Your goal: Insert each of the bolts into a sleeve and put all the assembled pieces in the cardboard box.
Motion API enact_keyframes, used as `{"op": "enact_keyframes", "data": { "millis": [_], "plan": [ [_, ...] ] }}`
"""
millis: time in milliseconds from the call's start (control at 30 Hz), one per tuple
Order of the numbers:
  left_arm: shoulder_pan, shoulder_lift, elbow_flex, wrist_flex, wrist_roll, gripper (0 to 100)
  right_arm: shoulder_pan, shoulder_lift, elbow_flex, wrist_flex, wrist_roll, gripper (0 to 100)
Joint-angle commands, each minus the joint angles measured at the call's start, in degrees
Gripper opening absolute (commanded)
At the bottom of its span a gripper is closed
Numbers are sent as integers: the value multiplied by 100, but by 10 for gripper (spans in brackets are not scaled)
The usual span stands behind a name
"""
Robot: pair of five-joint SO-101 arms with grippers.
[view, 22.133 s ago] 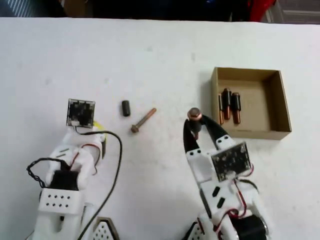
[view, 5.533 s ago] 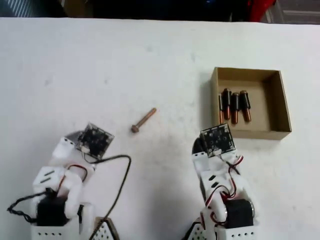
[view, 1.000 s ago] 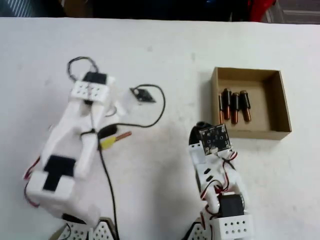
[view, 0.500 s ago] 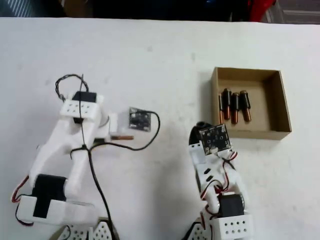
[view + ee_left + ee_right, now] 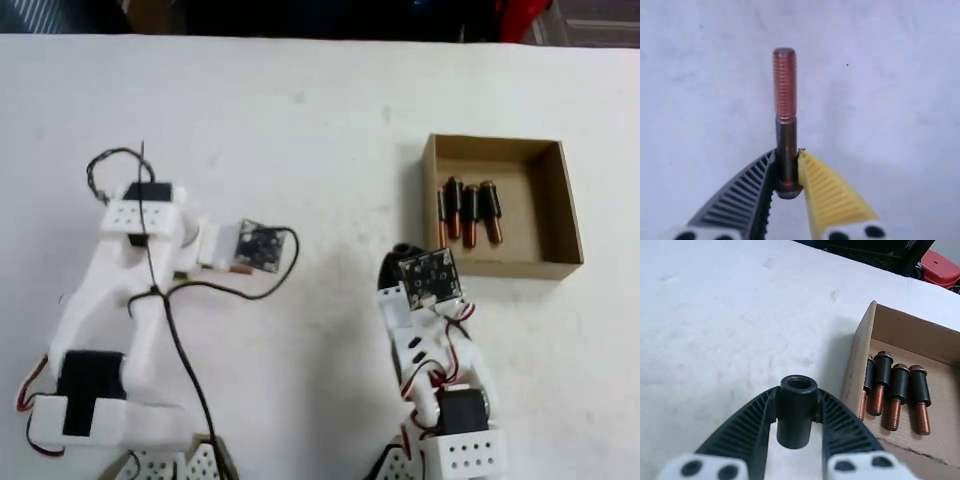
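Observation:
My left gripper (image 5: 787, 156) is shut on a copper bolt (image 5: 785, 115) just above its head, and the threaded end points away over the bare table. In the high view that arm (image 5: 125, 270) stands at the left of the table. My right gripper (image 5: 796, 398) is shut on a black sleeve (image 5: 796, 412), held upright with its open bore facing up. It sits close to the near left corner of the cardboard box (image 5: 860, 365). Several bolts with sleeves on them (image 5: 466, 212) lie side by side in the box (image 5: 566, 205).
A black cable (image 5: 215, 290) loops from the left arm across the table between the two arms. The right arm (image 5: 435, 350) stands in front of the box. Beyond both arms lies open white table (image 5: 320, 120).
The left arm has pulled back toward the near left with the bolt in its gripper, its wrist swinging nearer and to the left. The right arm has kept still with the sleeve.

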State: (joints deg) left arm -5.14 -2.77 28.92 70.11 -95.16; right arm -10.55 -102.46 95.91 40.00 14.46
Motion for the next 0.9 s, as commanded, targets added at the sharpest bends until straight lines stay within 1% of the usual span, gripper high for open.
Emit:
{"op": "enact_keyframes", "data": {
  "millis": [0, 133, 300, 667, 767, 800, 867],
  "plan": [
    [-101, 101, -79, -70, -70, 22, 66, -84, 26, -110, 9, 17],
    [-31, 523, -264, -123, -53, 23, 66, -84, 26, -101, 9, 17],
    [-4, 980, -580, -105, 369, 24, 66, -84, 35, -101, 9, 17],
    [-4, 2088, -1178, -79, 422, 24, 66, -84, 35, -110, 9, 17],
    [-4, 2202, -1310, -9, 510, 24, 66, -84, 35, -119, 9, 17],
    [4, 2220, -1363, 62, 624, 32, 66, -84, 35, -119, 9, 17],
    [4, 2246, -1530, 185, 800, 79, 66, -84, 35, -119, 9, 17]
  ]
}}
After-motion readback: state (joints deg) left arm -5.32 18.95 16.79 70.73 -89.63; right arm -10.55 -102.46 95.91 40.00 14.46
